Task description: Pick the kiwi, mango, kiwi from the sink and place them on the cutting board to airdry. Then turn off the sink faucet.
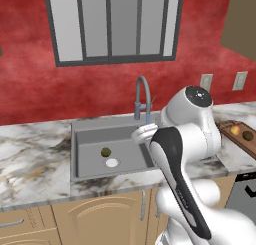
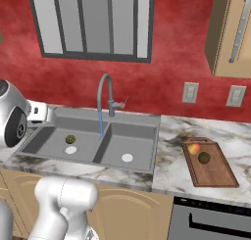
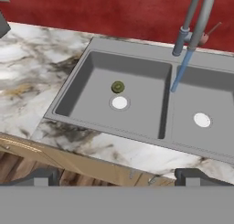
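One olive-green kiwi lies in the left basin of the grey sink, just behind its white drain; the same kiwi shows from both base cameras. On the cutting board, right of the sink, rest the mango and a darker kiwi. A blue stream of water runs from the sink faucet near the basin divider. My gripper hangs open and empty, high over the sink's front edge, well apart from the kiwi.
Marble counter flanks the sink on both sides. My white arm covers the right basin in the left base view. Wall outlets and a wall cabinet sit above the board. An oven front lies below it.
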{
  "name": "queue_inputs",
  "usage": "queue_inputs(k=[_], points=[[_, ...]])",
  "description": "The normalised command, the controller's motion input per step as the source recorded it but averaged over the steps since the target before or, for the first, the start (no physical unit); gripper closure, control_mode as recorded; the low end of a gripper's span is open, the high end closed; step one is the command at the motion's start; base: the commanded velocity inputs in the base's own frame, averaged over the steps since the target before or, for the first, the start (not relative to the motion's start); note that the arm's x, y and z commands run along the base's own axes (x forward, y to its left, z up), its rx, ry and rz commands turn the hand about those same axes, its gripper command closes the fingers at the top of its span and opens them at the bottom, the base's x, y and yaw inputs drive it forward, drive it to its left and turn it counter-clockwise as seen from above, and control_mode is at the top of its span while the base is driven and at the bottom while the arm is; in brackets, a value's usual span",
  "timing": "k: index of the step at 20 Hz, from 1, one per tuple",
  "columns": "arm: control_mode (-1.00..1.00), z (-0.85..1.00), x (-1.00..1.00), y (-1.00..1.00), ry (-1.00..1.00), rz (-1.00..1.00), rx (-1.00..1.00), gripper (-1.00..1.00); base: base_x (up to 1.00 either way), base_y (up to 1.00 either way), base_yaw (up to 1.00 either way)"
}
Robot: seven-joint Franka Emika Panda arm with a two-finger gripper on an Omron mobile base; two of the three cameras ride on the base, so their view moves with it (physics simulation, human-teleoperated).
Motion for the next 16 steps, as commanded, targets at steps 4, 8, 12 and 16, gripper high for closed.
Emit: queue_inputs(k=[4,8,12,16], points=[[-1.0,-0.08,0.17,0.06,0.0,0.0,0.0,-1.0,0.0,0.0,0.0],[-1.0,-0.18,0.19,0.03,0.0,0.0,0.0,-1.0,0.0,0.0,0.0],[-1.0,-0.24,0.23,0.02,0.01,0.0,0.0,-1.0,0.0,0.0,0.0],[-1.0,-0.15,0.18,0.02,0.0,0.0,0.0,-1.0,0.0,0.0,0.0]])
